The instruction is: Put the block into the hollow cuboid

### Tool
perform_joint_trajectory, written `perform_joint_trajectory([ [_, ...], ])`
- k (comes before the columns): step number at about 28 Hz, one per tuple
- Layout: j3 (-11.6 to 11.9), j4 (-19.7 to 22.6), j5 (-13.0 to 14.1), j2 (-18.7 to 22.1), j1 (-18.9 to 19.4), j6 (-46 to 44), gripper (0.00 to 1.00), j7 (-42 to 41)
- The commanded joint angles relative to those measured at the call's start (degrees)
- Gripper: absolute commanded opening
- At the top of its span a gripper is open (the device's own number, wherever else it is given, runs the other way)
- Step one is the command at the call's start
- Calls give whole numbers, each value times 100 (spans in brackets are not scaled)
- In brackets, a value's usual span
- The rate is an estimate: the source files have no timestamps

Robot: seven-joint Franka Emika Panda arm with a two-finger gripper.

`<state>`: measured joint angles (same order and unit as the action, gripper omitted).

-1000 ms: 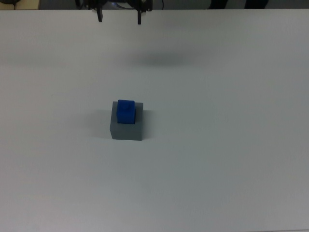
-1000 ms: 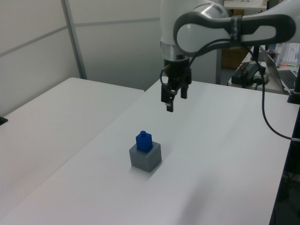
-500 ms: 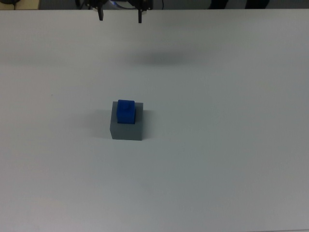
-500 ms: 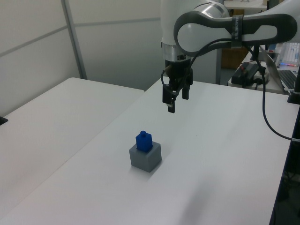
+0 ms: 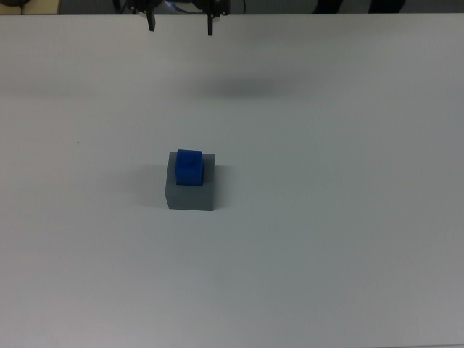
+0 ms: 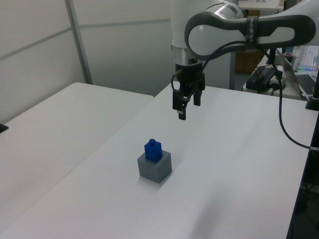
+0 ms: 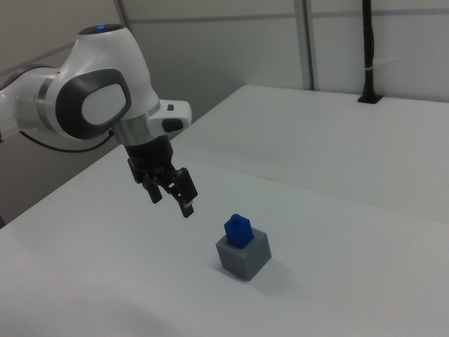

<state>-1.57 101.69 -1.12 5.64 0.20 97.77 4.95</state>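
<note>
Landmark: take the hollow cuboid as your reference; it is a grey matte box standing flat on the white table
Block: you will find the block, a small bright blue cube, seated in the top of the hollow cuboid, its lower part down in the recess and most of its body standing proud above the grey rim
Block's fit: in the top view it sits toward the far edge of the hollow cuboid's top, with a wider band of grey showing on the near side; in the left view it looks turned a little against the grey walls
Gripper: your gripper hangs in the air well apart from the hollow cuboid, touching neither it nor the block
Gripper's place: in the top view it is far beyond the hollow cuboid, at the top edge; in the left view it is above the hollow cuboid and toward the left view's right; in the right view it is above the hollow cuboid and toward the right view's left
Hand state: the fingers are spread wide with nothing between them
Arm: the white and grey arm reaches over the table from behind the hollow cuboid, wrist pointing the fingers downward
Shadow: a soft dark patch lies on the table between the gripper and the hollow cuboid in the top view
</note>
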Motion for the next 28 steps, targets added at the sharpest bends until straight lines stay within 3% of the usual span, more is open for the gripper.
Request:
perform_joint_trajectory([
  [1, 8, 79, 7, 16, 24, 154, 100, 33],
  [28, -1, -9, 7, -81, 24, 137, 100, 41],
])
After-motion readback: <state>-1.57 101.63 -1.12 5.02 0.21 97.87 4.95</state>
